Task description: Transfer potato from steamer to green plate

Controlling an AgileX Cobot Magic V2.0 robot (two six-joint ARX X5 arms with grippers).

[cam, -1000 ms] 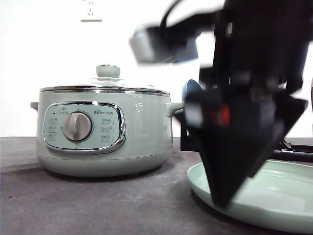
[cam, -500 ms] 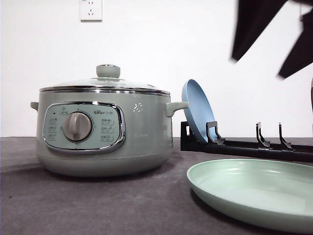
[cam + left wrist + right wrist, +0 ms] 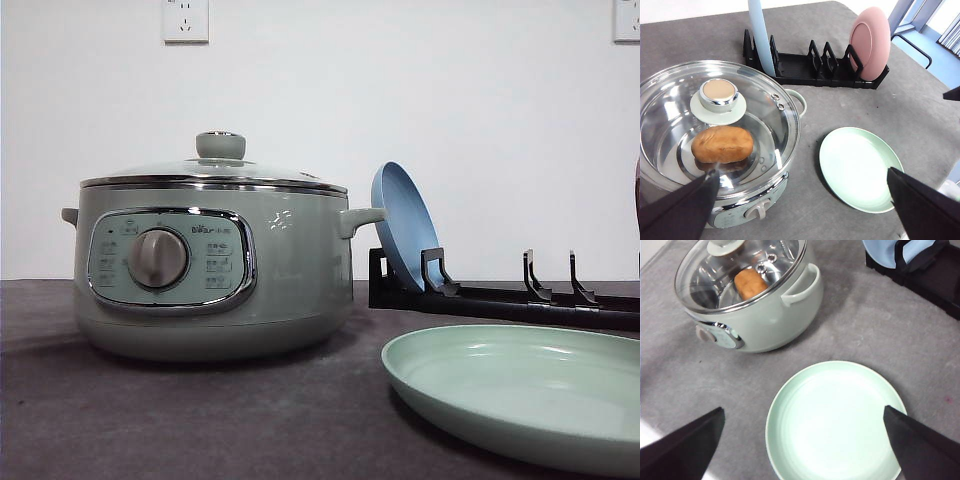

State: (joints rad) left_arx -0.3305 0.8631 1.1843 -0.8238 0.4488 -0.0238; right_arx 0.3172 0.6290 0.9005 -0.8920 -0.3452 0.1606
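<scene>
A: Left gripper fingers spread wide, holding nothing, high over the sage-green round steamer.

B: Right gripper equally wide, empty, above the pale mint green plate. The orange-brown oval potato sits inside, under the glass lid.

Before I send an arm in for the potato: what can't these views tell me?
- Potato: front view hides it behind the steamer wall; wrist views show it through the lid.
- Panel labels: too small in the front view.
- Green plate: right edge cut off in the front view.
- Pink plate: barely a sliver in the front view.
</scene>
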